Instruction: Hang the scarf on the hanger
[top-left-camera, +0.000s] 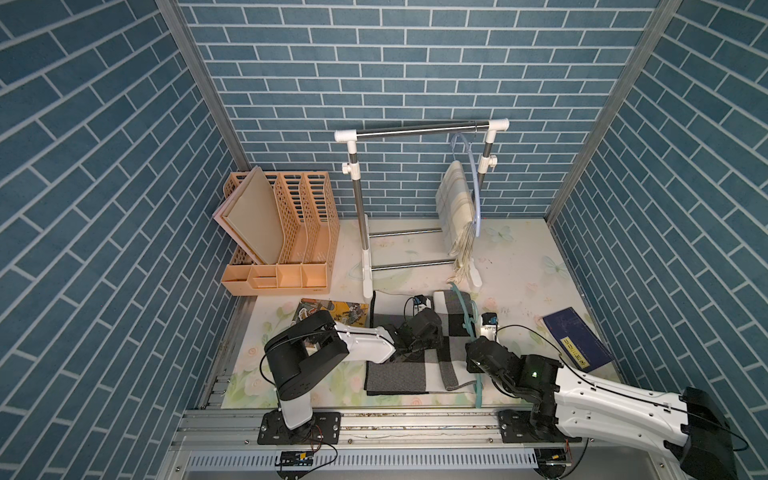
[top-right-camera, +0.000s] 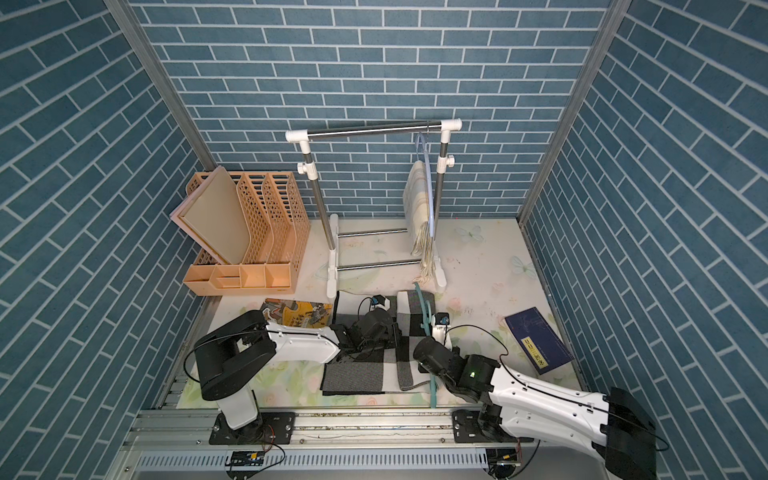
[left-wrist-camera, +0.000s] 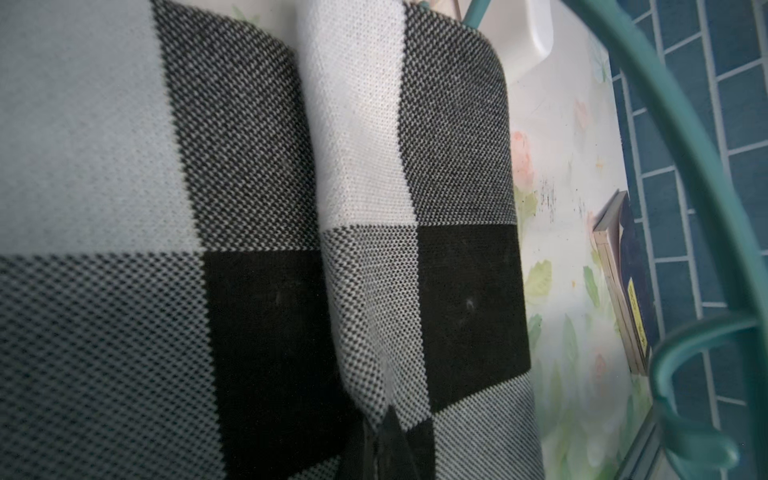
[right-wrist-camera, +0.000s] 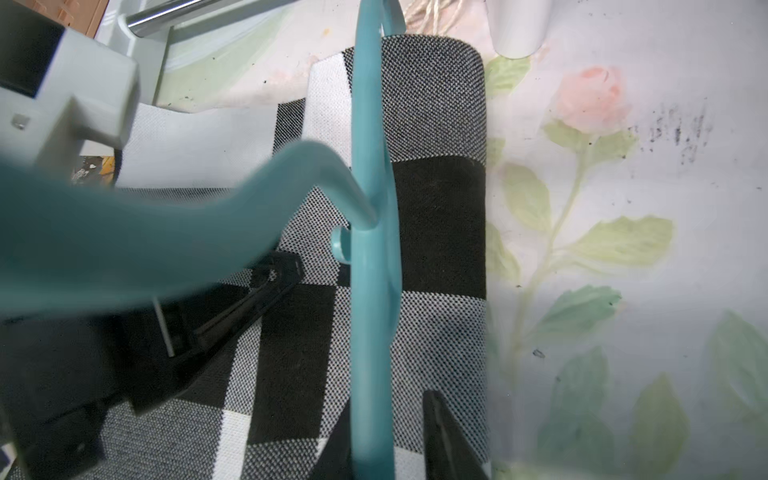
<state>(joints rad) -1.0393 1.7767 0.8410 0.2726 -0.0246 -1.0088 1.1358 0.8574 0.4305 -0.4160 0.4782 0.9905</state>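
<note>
Blue brick-patterned walls (top-left-camera: 415, 62) box in a pale surface (top-left-camera: 519, 266) printed with roses and green leaves. From my station, the scarf (top-left-camera: 399, 374) lies folded on it at the front, between the two arms: a fine knit in black, white and speckled grey checks. My left end effector (left-wrist-camera: 384, 432) is closed on it, pinching a raised ridge of the fabric. The right end effector (right-wrist-camera: 384, 436) is closing on the hanger (right-wrist-camera: 371, 316), smooth teal plastic, edge-on above the scarf's right side; I cannot tell whether they touch. Off to the right lies a navy book (top-left-camera: 577, 336) with a yellow label (top-left-camera: 575, 349), its writing too small for me to read.
</note>
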